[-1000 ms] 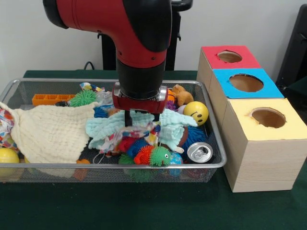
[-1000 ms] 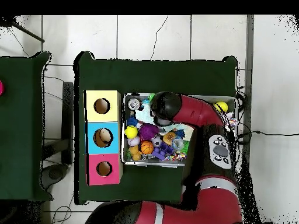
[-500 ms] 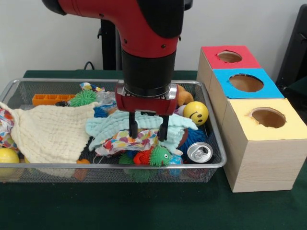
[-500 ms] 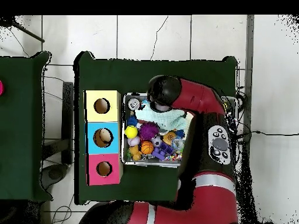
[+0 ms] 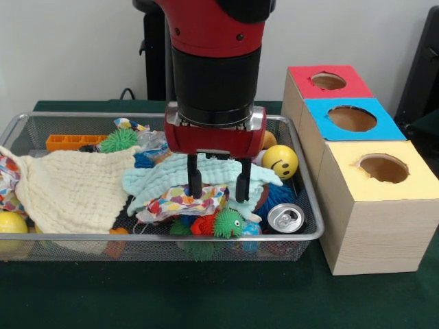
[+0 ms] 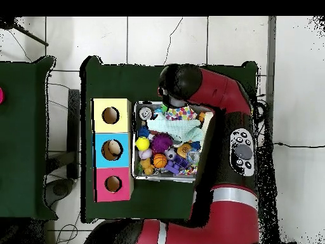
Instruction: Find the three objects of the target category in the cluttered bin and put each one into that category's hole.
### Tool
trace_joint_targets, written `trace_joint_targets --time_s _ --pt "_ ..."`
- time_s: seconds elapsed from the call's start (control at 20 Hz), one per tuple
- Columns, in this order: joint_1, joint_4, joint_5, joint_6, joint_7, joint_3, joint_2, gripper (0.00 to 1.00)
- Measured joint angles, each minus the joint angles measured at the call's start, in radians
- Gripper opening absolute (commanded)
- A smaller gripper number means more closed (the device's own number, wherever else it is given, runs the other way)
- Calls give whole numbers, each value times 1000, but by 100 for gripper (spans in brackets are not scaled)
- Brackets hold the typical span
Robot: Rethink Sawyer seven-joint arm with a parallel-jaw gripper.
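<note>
While over mint cloth (image 5: 206,179), claw (image 5: 218,192) spread, empty.

1. Arm (image 5: 212,27): glossy red shell w/ small dark screw holes.
2. Wrist section (image 5: 214,86): matte black cylinder below the red.
3. Red collar w/ silver rim under the blk part.
4. Pincer (image 5: 218,185): two thin blk fingers (image 5: 195,179).
5. Overhead: grey oval button panel (image 6: 241,151) on black link; white band near base.

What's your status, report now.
Claw open, empty, above bin. Target category unknown. Mint cloth and cream cloth cover toys.
</note>
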Motion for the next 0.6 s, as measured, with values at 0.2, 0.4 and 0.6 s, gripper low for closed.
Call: trace_joint_targets --time_s 0.2,0.4,0.6 --pt "-3 -17 3 -8 0 2 16 100" --pt "-12 -30 3 -27 0 6 44 100" --pt "-25 -38 3 -53 0 15 76 100"
